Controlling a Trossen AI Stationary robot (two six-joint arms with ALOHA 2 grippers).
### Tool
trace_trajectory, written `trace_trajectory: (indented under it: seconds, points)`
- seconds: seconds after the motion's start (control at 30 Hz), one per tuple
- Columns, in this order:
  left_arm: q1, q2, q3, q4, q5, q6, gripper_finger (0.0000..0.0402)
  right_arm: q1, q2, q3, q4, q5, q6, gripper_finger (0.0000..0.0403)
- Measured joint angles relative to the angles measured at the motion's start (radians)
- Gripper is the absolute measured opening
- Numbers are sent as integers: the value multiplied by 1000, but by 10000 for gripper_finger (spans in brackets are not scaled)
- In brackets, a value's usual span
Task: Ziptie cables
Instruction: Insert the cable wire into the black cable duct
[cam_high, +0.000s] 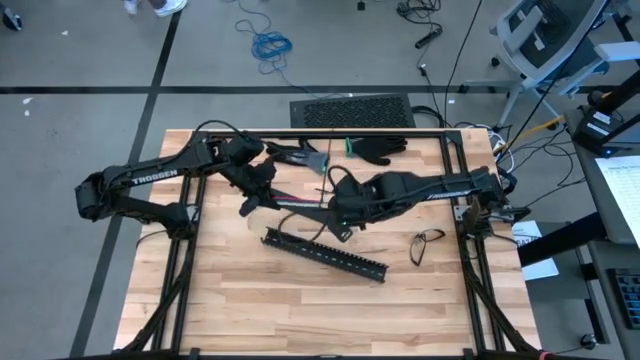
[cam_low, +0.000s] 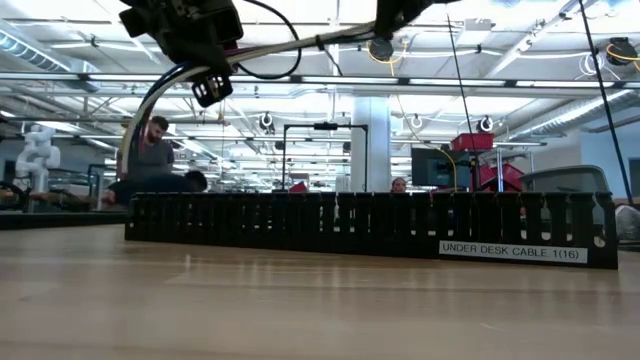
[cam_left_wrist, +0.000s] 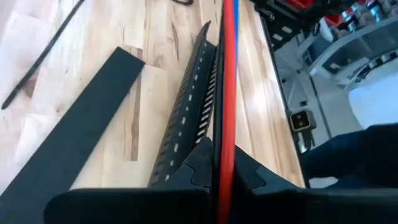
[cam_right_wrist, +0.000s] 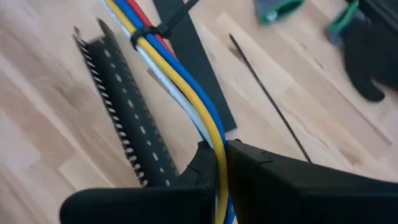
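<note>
**Both arms clamped on the cable bundle, held above the desk**

I see the wooden desk (cam_high: 250, 300) carrying the whole setup. On it lies the long black slotted duct (cam_high: 325, 254), set at a slant toward the near half of the desk, labelled "UNDER DESK CABLE" in the low view. A flat black strip (cam_left_wrist: 74, 137) lies just beside the duct on the wood.

The left gripper (cam_high: 250, 203) reaches in from the left to the middle of the desk; its jaws are closed on one end of the cables (cam_right_wrist: 186, 87), whose red and blue strands run straight out between its fingers in the left wrist view. The right gripper (cam_high: 338, 222) meets it from the right, jaws likewise clamped on the other end of the same bundle. The cables span between the two grippers, lifted clear of the desk above the duct.

A black ziptie (cam_right_wrist: 152, 28) is wrapped around the bundle, its tail sticking out to one side. A loose ziptie (cam_right_wrist: 267, 96) lies on the wood. A black glove (cam_high: 380, 148) sits at the far edge, and a pair of glasses (cam_high: 428, 242) near the right side.
</note>
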Motion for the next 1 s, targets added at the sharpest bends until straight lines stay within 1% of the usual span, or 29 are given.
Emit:
trace_trajectory:
  seconds: [0.1,0.2,0.3,0.37,0.47,0.6,0.77,1.0]
  points:
    - [0,1,-1,-17,-9,22,20,22,0,-42,21,-7,36,6]
    - [0,1,-2,-38,-12,26,20,40,-1,-75,52,-40,71,6]
    - [-2,1,-2,-58,-28,85,20,66,-3,-113,89,-49,122,6]
    - [-12,1,-2,-70,-53,103,20,84,-2,-137,102,-52,154,6]
    - [-26,4,-2,-70,-60,118,20,108,-3,-168,112,-81,194,6]
    - [-54,12,-2,-71,-72,120,20,143,-2,-199,119,-92,248,6]
    - [-110,52,-2,-67,-119,120,19,171,-2,-230,118,-115,307,6]
    - [-193,167,-1,-40,-136,118,19,197,-1,-234,85,-142,343,6]
